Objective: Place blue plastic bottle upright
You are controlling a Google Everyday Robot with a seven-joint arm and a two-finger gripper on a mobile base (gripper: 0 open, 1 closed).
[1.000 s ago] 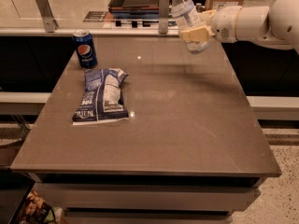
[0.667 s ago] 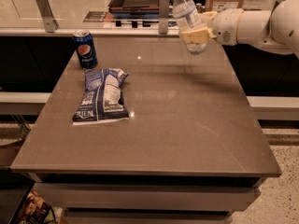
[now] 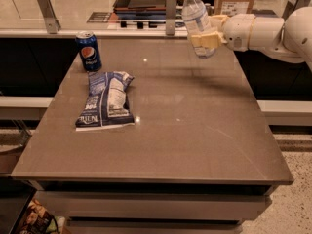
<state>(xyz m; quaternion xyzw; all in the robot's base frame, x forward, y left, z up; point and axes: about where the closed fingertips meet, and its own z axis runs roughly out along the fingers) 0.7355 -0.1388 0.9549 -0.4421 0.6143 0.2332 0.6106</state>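
Bottle point(image 3: 195, 16): clear and a bit blue, with a white cap on top (the cap end leans a little to the left). It hangs in the air over the far right part of the table point(image 3: 195, 130). It does not touch the table.
Gripper point(image 3: 207, 33): up in the air at the far right side, above the table. It is clenched around the lower part of the bottle. One cream finger point(image 3: 204, 39) sits across the front of the bottle.
Arm point(image 3: 263, 33): white and round, and it comes in from the right edge.
Can point(image 3: 89, 51): a dark blue soda can that stands straight up near the far left corner of the table.
Bag point(image 3: 106, 100): a blue and white snack bag that lies flat on the left side, just in front of the can but not touching it.
Change: the bottle and the gripper are a tiny bit more to the right than a second ago, at about the same height. The hold on the bottle looks the same. The can and the bag have not moved.
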